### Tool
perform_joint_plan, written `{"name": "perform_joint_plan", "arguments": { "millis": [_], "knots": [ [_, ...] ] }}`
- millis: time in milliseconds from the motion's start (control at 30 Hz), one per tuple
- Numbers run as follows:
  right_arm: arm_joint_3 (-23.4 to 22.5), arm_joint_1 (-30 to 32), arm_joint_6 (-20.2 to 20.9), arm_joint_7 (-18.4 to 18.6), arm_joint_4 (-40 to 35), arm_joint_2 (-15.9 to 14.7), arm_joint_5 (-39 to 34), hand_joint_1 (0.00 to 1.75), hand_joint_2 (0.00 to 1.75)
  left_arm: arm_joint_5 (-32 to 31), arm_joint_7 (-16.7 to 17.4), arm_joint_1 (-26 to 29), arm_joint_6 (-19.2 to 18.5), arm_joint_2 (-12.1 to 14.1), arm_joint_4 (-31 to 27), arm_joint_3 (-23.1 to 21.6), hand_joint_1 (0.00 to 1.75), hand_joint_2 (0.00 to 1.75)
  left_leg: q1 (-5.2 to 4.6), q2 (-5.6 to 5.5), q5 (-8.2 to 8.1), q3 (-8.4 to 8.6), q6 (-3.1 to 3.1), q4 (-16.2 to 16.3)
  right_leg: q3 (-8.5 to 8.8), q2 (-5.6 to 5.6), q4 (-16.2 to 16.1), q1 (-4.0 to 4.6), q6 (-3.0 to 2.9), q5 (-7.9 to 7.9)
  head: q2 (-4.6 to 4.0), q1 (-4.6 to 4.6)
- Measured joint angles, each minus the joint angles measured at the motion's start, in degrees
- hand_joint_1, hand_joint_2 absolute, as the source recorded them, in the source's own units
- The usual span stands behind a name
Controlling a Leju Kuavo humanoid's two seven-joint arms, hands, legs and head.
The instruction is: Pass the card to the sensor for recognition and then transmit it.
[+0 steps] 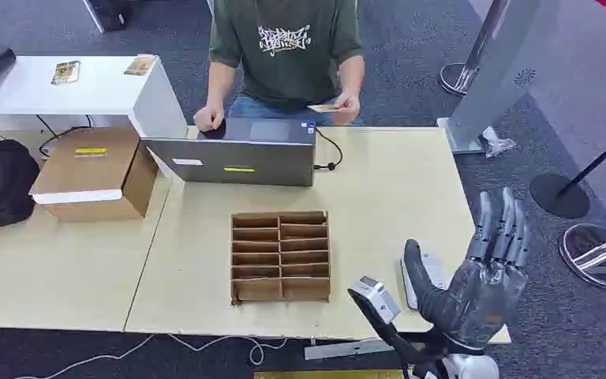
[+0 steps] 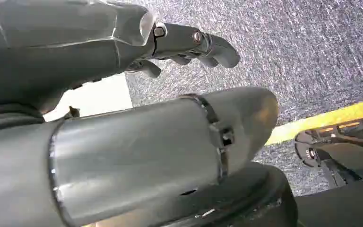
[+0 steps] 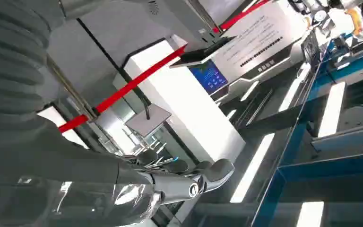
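The right hand (image 1: 485, 272) is raised, fingers spread and empty, above the tabletop's (image 1: 394, 197) near right corner, the left hand (image 2: 123, 94) empty by the floor, so it should reach to the far edge where a person (image 1: 288, 47) holds the card (image 1: 323, 108).

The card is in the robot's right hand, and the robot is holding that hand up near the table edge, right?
Not quite. In the head view the person's hand behind the laptop holds the card. The robot's right hand is indeed raised near the table edge, but it is empty, fingers apart.
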Motion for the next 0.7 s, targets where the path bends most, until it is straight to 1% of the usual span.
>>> {"name": "perform_joint_plan", "arguments": {
  "millis": [433, 567, 700],
  "knots": [
    [0.68, -0.52, 0.00, 0.52, 0.39, -0.20, 0.00, 0.00, 1.75, -0.13, 0.00, 0.00, 0.07, 0.00, 0.00, 0.00, 0.00, 0.00, 0.00, 0.00, 0.00, 0.00, 0.00, 0.00, 0.00, 0.00, 0.00, 0.00, 0.00, 0.00, -0.02, 0.00],
    [1.38, -2.62, 0.00, -0.46, 1.18, -0.50, -0.11, 0.00, 1.75, -0.63, 0.00, -0.02, 0.09, 0.02, 0.00, 0.00, 0.00, 0.00, 0.00, 0.01, 0.00, 0.00, 0.00, 0.00, 0.01, 0.01, 0.00, 0.00, 0.00, 0.00, -0.02, 0.00],
    [1.55, -6.72, 0.02, -2.19, 3.70, -0.85, -0.33, 0.00, 1.75, -1.35, -0.02, -0.03, 0.09, 0.02, 0.00, 0.00, 0.00, 0.00, 0.00, 0.02, 0.02, 0.02, 0.01, 0.00, 0.04, 0.01, 0.01, 0.00, 0.00, 0.02, -0.02, 0.00]
  ]
}}
